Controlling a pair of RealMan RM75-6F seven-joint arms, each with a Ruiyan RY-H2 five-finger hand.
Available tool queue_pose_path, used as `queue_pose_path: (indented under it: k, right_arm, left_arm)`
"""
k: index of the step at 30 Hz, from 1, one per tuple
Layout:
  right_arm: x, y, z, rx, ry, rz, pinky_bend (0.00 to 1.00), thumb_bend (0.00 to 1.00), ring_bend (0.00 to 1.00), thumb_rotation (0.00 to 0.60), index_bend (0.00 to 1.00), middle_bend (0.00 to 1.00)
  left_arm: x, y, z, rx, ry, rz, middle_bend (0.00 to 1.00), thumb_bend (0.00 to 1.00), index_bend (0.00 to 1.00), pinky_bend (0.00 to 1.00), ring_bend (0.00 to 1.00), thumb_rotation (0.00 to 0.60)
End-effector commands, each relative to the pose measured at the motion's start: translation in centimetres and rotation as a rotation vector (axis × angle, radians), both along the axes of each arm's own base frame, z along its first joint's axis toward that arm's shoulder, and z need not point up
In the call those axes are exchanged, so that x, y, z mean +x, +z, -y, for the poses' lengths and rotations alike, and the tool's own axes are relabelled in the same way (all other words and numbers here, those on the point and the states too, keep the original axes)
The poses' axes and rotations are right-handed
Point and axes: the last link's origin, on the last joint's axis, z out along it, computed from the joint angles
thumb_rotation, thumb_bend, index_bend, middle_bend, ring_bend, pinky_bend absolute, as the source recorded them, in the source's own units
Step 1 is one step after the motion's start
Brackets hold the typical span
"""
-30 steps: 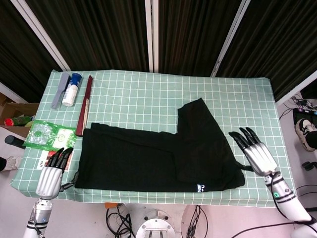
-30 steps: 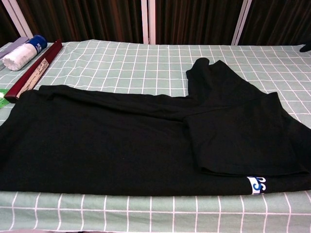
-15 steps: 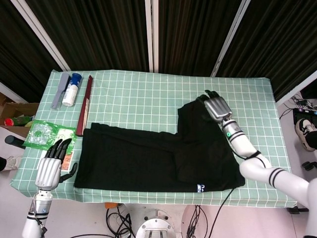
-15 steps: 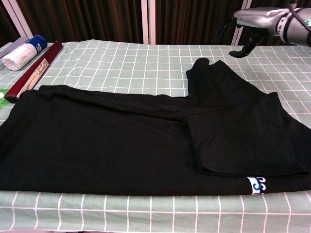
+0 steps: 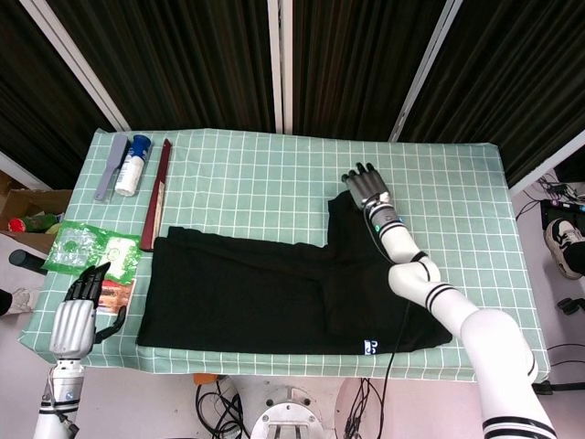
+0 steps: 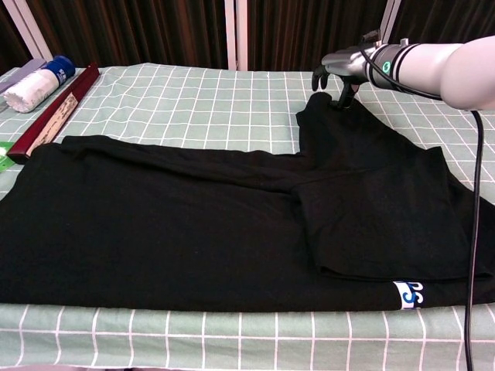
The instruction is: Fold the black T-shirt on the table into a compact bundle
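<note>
The black T-shirt [image 5: 256,293] lies flat on the green checked table [image 5: 265,174], folded into a long band with one flap reaching to the far side. A white and blue label [image 6: 410,294] shows at its near right corner. My right hand [image 5: 366,184] hangs over the far tip of that flap [image 6: 319,102], fingers apart and pointing down, the thumb close to or touching the cloth; it holds nothing. Off the table's near left corner, my left hand [image 5: 73,315] is empty with its fingers apart. The chest view shows only the right hand [image 6: 345,68].
At the far left lie a white bottle with a blue cap [image 5: 131,165], a grey flat tool [image 5: 110,166] and a long dark red bar [image 5: 157,194]. A green packet [image 5: 91,247] and a red card [image 5: 110,294] sit near the left edge.
My right hand has swung from the near right table edge up and across to the flap's far tip. The left hand has moved a little further left. The shirt has not moved.
</note>
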Motion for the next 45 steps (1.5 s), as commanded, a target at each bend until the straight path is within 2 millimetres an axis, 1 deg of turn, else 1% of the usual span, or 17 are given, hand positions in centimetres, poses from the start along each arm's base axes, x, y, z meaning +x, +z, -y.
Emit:
queue_pose_path:
  k: [1, 4, 8, 9, 12, 16, 19, 20, 23, 27, 29, 32, 35, 38, 41, 45]
  right_arm:
    - [0.4, -1.4, 0.1, 0.022, -0.015, -0.015, 0.13, 0.48, 0.05, 0.600, 0.28, 0.21]
    - [-0.2, -1.5, 0.2, 0.010, -0.034, -0.022, 0.12, 0.51, 0.05, 0.600, 0.33, 0.21]
    - [-1.1, -1.0, 0.2, -0.018, -0.051, -0.009, 0.12, 0.52, 0.05, 0.600, 0.46, 0.24]
    - [-1.3, -0.8, 0.2, -0.027, -0.050, -0.001, 0.12, 0.52, 0.05, 0.600, 0.51, 0.26]
    - [-1.4, -0.1, 0.1, -0.050, -0.038, 0.045, 0.12, 0.52, 0.05, 0.600, 0.61, 0.29]
    - [-1.6, 1.2, -0.5, -0.073, 0.013, 0.104, 0.12, 0.52, 0.05, 0.600, 0.65, 0.30]
    - [-1.6, 2.8, -1.9, -0.085, 0.081, 0.162, 0.12, 0.52, 0.05, 0.600, 0.67, 0.30]
    - [-1.6, 3.4, -2.5, -0.088, 0.109, 0.170, 0.12, 0.52, 0.05, 0.600, 0.67, 0.30]
    - [-1.6, 5.6, -5.2, -0.094, 0.196, 0.176, 0.12, 0.52, 0.08, 0.600, 0.68, 0.31]
    - [-1.6, 8.6, -9.7, -0.104, 0.259, 0.119, 0.12, 0.52, 0.14, 0.600, 0.68, 0.32]
    - [-1.5, 9.7, -12.0, -0.111, 0.272, 0.084, 0.12, 0.52, 0.16, 0.600, 0.68, 0.33]
    - [-1.0, 10.7, -15.1, -0.113, 0.292, 0.048, 0.12, 0.52, 0.18, 0.600, 0.66, 0.33]
    - [-0.7, 11.3, -17.7, -0.113, 0.310, 0.043, 0.12, 0.52, 0.18, 0.600, 0.65, 0.33]
    - [-0.7, 11.3, -19.8, -0.104, 0.318, 0.037, 0.12, 0.52, 0.18, 0.600, 0.64, 0.33]
    - [-1.0, 10.5, -21.3, -0.076, 0.333, 0.011, 0.12, 0.52, 0.18, 0.600, 0.64, 0.33]
    - [-1.6, 8.5, -23.2, -0.036, 0.363, -0.029, 0.12, 0.51, 0.18, 0.600, 0.62, 0.32]
  left_arm:
    - [-0.2, 0.1, 0.1, 0.007, 0.005, 0.003, 0.10, 0.37, 0.05, 0.18, 0.07, 0.539]
    - [-0.3, 0.3, 0.2, 0.013, 0.007, 0.009, 0.10, 0.37, 0.05, 0.18, 0.07, 0.539]
    - [-0.3, 0.4, 0.3, 0.021, -0.002, 0.008, 0.10, 0.37, 0.05, 0.18, 0.07, 0.539]
    - [-0.3, 0.4, 0.2, 0.023, -0.004, 0.010, 0.10, 0.37, 0.05, 0.18, 0.07, 0.540]
    - [-0.3, 0.4, 0.2, 0.027, -0.009, 0.009, 0.10, 0.37, 0.05, 0.18, 0.07, 0.539]
    - [-0.3, 0.3, 0.2, 0.027, -0.012, 0.009, 0.10, 0.37, 0.05, 0.18, 0.07, 0.540]
    - [-0.3, 0.4, 0.2, 0.030, -0.015, 0.011, 0.10, 0.37, 0.05, 0.18, 0.07, 0.542]
    - [-0.3, 0.4, 0.2, 0.032, -0.016, 0.011, 0.10, 0.37, 0.05, 0.18, 0.07, 0.541]
    - [-0.2, 0.5, 0.2, 0.034, -0.023, 0.011, 0.10, 0.37, 0.05, 0.18, 0.07, 0.539]
    - [-0.1, 0.6, 0.3, 0.039, -0.032, 0.013, 0.10, 0.37, 0.05, 0.18, 0.07, 0.538]
    - [-0.1, 0.6, 0.3, 0.039, -0.037, 0.014, 0.10, 0.37, 0.05, 0.18, 0.07, 0.540]
    - [0.1, 0.6, 0.3, 0.037, -0.047, 0.015, 0.10, 0.37, 0.05, 0.18, 0.07, 0.539]
    - [0.2, 0.5, 0.3, 0.037, -0.058, 0.013, 0.10, 0.37, 0.05, 0.18, 0.07, 0.535]
    - [0.3, 0.4, 0.3, 0.036, -0.062, 0.013, 0.10, 0.37, 0.06, 0.18, 0.07, 0.538]
    - [0.4, 0.3, 0.3, 0.033, -0.064, 0.017, 0.10, 0.37, 0.06, 0.18, 0.07, 0.538]
    - [0.4, 0.0, 0.4, 0.023, -0.068, 0.018, 0.10, 0.37, 0.07, 0.18, 0.07, 0.539]
